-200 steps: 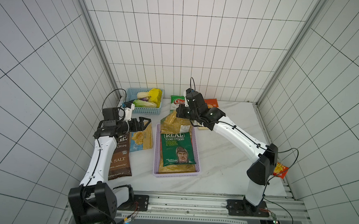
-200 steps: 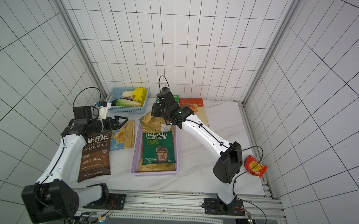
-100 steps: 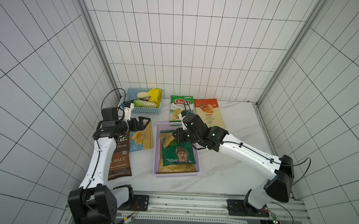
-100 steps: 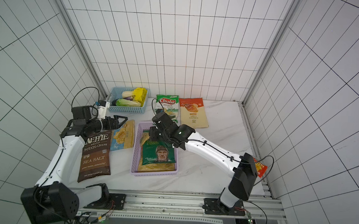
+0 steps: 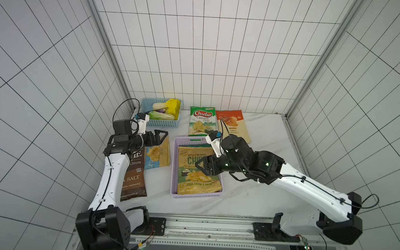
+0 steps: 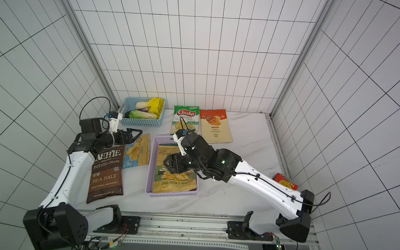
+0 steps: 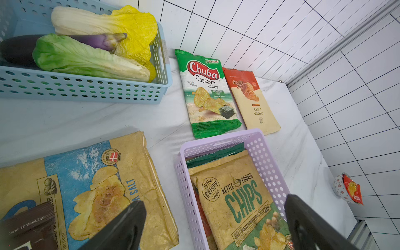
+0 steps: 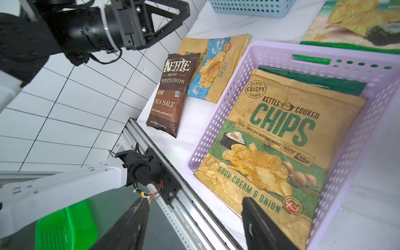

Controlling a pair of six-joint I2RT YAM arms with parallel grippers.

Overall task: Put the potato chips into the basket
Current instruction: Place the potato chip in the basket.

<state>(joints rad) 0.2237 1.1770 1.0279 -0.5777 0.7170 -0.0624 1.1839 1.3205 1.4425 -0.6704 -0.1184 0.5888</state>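
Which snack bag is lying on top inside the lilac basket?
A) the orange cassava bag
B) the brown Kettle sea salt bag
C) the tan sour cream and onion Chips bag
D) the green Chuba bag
C: the tan sour cream and onion Chips bag lies face up inside the lilac basket, covering all but one end of a dark green bag beneath it.

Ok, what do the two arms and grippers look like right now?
Both match: white shells on the left arm and right arm, black joints and bases, thin black cables outside. The left gripper and right gripper have black triangular open-frame fingers. A white camera mount sits at each wrist; small green lights show on the right arm.
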